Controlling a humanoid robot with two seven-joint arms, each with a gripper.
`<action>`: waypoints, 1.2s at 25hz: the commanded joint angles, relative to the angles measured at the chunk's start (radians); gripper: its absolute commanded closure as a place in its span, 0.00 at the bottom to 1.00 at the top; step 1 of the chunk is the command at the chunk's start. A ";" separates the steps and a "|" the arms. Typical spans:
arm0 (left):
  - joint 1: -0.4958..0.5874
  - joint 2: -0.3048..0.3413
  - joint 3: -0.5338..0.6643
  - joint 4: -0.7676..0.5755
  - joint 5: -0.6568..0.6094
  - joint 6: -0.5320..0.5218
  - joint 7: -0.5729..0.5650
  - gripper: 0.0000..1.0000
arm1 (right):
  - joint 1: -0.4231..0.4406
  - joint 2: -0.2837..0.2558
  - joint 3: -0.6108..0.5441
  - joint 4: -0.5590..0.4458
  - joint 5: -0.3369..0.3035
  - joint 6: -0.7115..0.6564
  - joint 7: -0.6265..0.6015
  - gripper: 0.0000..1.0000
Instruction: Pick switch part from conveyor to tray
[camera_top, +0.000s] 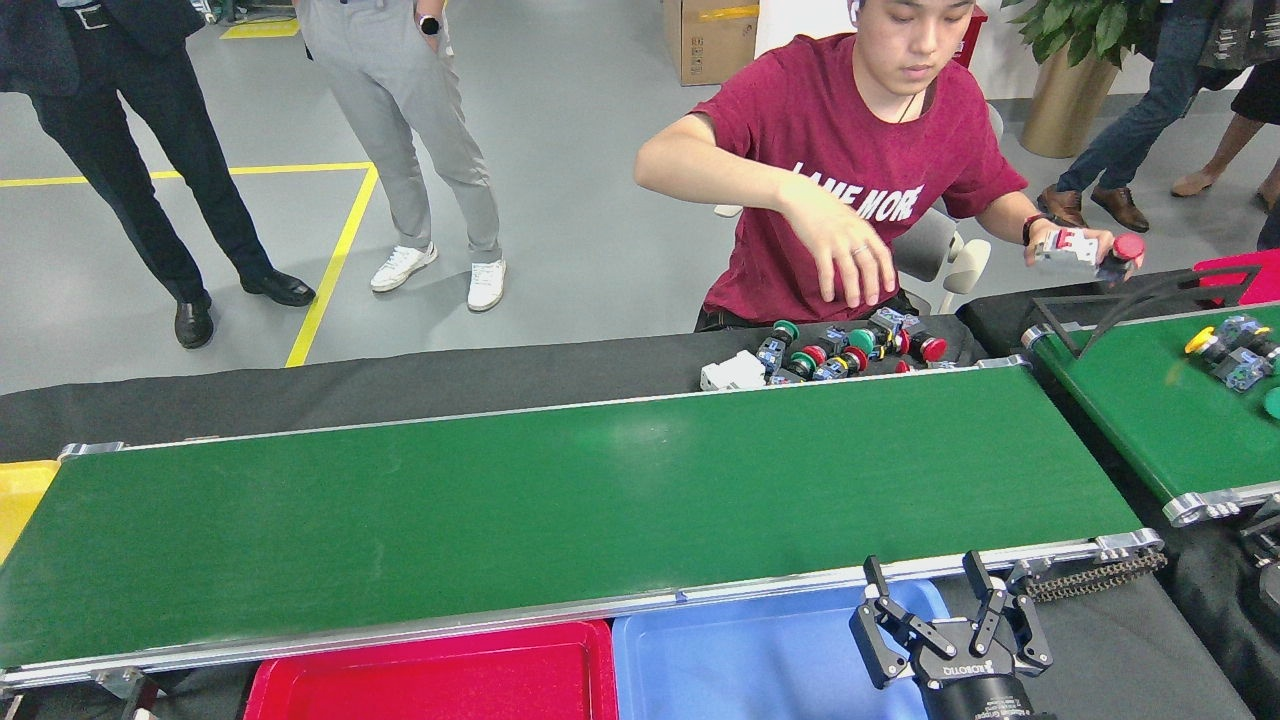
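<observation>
Long green conveyor (560, 500) lying bare beyond right gripper (928, 582), hovering wide open, gripping nothing, over blue tray (740, 665).

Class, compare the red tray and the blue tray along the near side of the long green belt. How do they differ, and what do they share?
The red tray sits to the left with nothing over it; the blue tray sits to the right, and the right gripper, jaws open, overlaps its right end. The colours differ: red against blue. Both lie side by side below the conveyor rail, and neither shows any parts inside.
</observation>
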 joint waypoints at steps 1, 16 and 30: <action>0.000 0.001 0.000 -0.013 0.003 -0.002 0.009 0.00 | -0.010 -0.006 0.000 -0.013 0.001 -0.002 -0.004 0.01; -0.011 0.013 -0.003 -0.004 0.008 0.000 0.010 0.00 | -0.010 -0.006 0.000 -0.013 0.001 -0.002 -0.003 0.01; -0.005 0.021 -0.003 -0.009 0.005 0.000 0.010 0.00 | -0.013 0.000 -0.002 -0.013 0.001 0.001 -0.003 0.01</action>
